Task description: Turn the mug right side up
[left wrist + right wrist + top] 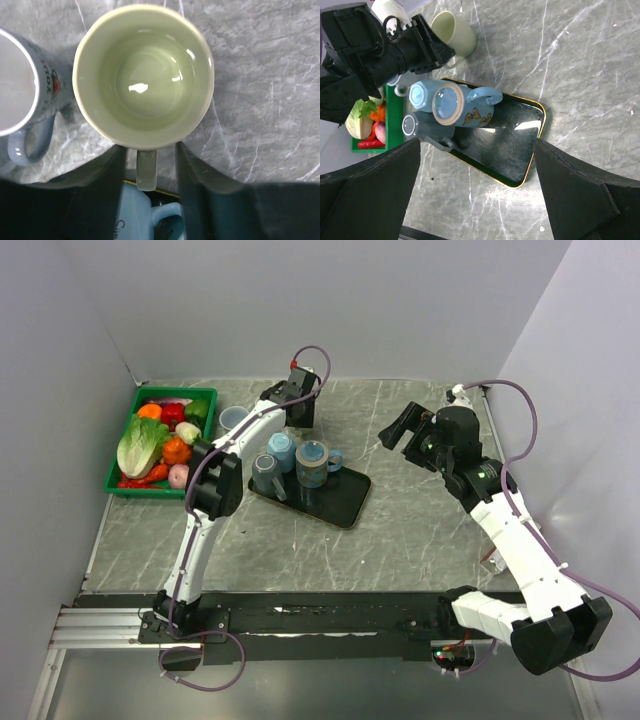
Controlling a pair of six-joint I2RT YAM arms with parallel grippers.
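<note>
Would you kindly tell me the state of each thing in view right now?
green mug: upright on the table, not gripped
left gripper: open, straddling its handle
right gripper: open, empty
lettered mug: upright
light blue mug: upside down on the tray
butterfly mug: seemingly upside down
dark mug: upside down
basket: holds vegetables

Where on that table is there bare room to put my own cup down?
Bare marble tabletop: between the black tray and the right gripper, and the strip on the tray's near side. The tray's right half is free too. Crowded: back left, around the vegetable basket, grey mug, pale green mug and left gripper.
</note>
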